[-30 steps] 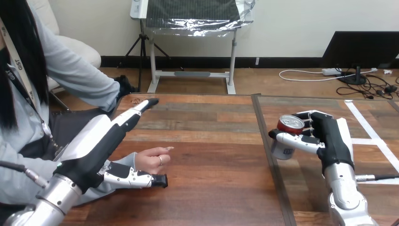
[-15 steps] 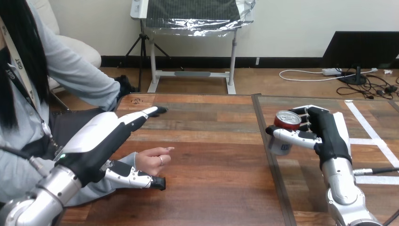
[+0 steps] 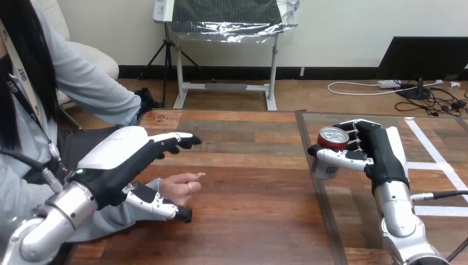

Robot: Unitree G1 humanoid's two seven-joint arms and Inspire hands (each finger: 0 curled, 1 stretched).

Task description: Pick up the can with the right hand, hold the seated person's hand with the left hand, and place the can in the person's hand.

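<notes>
Your wooden table [image 3: 248,221] takes up most of the shot. Your left hand [image 3: 118,160] is wide open at the left side, with its fingers straight out above the person's hand [image 3: 179,186] and its thumb low in front of it, not closed on it. Your right hand [image 3: 383,152] is wrapped round the can [image 3: 331,139], which is upright and lifted off the table over on the right, well apart from the person's hand.
</notes>
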